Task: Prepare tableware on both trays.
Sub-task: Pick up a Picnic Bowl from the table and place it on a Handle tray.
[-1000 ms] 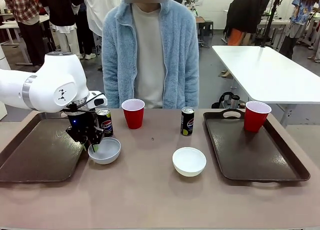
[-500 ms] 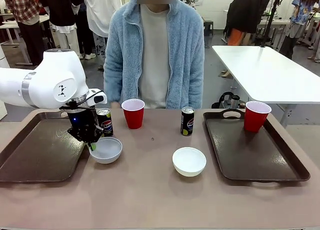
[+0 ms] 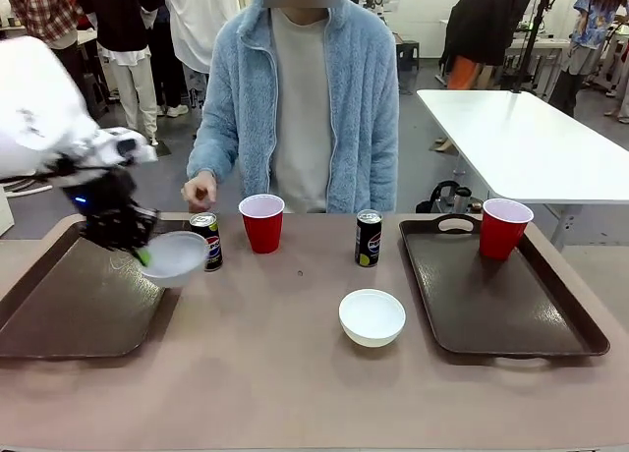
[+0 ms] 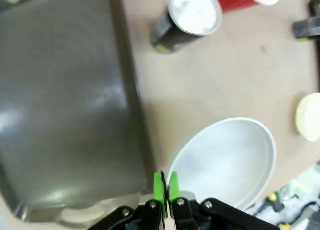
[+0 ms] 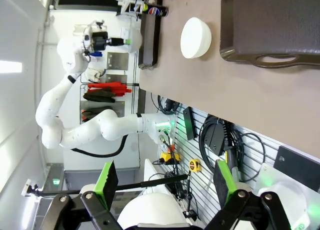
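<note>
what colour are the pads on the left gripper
Bright green pads, clearest in the left wrist view, clamped on the white bowl.

Left hand (image 4: 166,180) pinches bowl (image 4: 227,157) rim beside tray (image 4: 60,100).

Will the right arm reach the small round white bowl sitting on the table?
Probably yes: that bowl sits alone on bare table, and the right arm's fingers are open and empty.
</note>
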Tool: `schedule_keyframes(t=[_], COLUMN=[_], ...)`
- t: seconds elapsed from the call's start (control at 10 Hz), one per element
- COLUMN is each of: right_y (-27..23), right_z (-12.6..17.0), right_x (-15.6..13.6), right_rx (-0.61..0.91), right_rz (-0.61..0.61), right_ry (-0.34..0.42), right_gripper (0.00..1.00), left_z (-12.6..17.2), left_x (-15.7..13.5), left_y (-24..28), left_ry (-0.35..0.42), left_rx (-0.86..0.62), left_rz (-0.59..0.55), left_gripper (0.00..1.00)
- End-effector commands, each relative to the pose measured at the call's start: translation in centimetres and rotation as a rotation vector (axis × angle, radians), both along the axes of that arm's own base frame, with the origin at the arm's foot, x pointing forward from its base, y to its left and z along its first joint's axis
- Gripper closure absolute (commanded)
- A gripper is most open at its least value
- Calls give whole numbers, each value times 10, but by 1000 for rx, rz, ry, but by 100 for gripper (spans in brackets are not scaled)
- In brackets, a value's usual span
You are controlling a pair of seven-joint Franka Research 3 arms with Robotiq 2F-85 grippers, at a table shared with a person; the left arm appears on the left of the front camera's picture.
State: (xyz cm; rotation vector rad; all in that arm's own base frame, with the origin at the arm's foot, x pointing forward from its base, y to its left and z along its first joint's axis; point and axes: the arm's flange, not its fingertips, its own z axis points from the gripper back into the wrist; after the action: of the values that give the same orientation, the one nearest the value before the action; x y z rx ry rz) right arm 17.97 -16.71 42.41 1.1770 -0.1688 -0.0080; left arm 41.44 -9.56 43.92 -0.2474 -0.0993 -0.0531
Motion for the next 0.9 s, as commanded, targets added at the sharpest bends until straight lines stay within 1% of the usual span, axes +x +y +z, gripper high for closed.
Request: schedule_keyframes(t=[0.0, 0.1, 0.2, 0.3, 0.4, 0.5, 0.6, 0.7, 0.8], right_y=[0, 0, 0, 0, 0, 0, 0, 0, 0], right_z=[2, 2, 2, 2, 2, 2, 2, 2, 2], right_x=[2, 2, 2, 2, 2, 2, 2, 2, 2], right_rx=[9, 9, 9, 9, 9, 9, 9, 9, 9], right_rz=[-14, -14, -14, -14, -14, -14, -14, -14, -14], right_ry=[3, 3, 3, 3, 3, 3, 3, 3, 3], right_gripper=[0, 0, 0, 0, 0, 0, 0, 0, 0], left_z=[-5, -11, -12, -15, -23, -34, -36, -27, -22], left_x=[10, 27, 42, 62, 75, 82, 76, 57, 26], left_y=[60, 82, 103, 117, 121, 120, 121, 126, 134], left_ry=[18, 2, 4, -3, 5, 35, 39, 11, 17], left_rx=[-41, -21, -9, -4, 7, 22, 64, 124, 173], left_rz=[67, 133, 207, 251, 257, 249, 236, 229, 196], left_gripper=[100, 100, 100, 100, 100, 100, 100, 100, 100])
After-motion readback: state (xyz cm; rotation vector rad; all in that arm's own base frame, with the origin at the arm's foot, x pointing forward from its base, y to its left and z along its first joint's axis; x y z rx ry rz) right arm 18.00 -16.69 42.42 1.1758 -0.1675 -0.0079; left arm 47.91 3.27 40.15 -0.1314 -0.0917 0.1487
